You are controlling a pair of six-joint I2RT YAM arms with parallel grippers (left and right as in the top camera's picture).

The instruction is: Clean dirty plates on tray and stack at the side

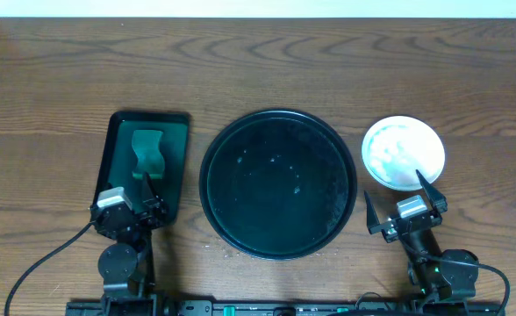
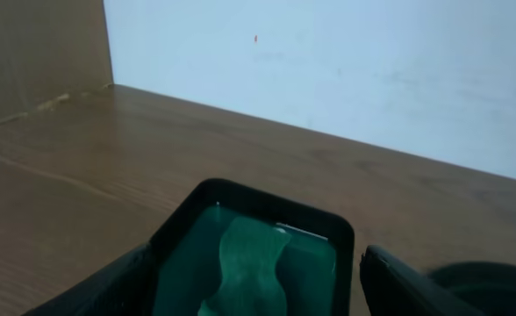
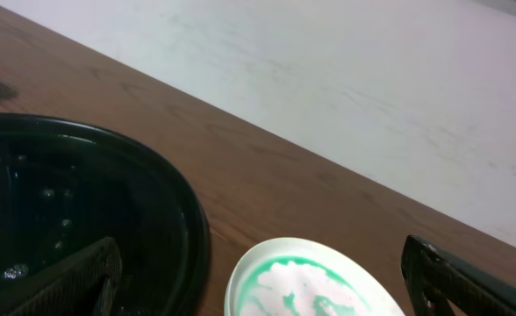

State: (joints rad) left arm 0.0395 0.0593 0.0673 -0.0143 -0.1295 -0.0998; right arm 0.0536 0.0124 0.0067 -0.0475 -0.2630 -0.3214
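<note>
— Closest in: right pincer (image 1: 395,188), spread wide, pinching nothing. Left pincer (image 2: 258,263) spread too, likewise bare.

— And the plate (image 1: 403,151)?

— Sits on the table (image 1: 258,61) to the right of the black tray (image 1: 240,211), just beside its rim, not on it. Lies straight ahead of the right pincer, near edge about between the fingertips. Round, so no long axis to line up with. Far nearer the right arm than the left.

— Clean?

— Hard to say. Shows a pale green ring round a white middle in the right wrist view; could be foam, could be smear. Cannot tell about more plates underneath.

— Black tray?

— Holds no plates, only a few pale specks on its floor. Looks like stacking done, or nearly so.

— Anything in the way?

— Nothing between right pincer and plate. Only the black tray's raised rim close on the left, worth minding on any sweep that way. Over on the far side, a green tray (image 1: 175,158) with a sponge (image 1: 148,154) in it, just ahead of the left pincer, well apart from the plate.
</note>
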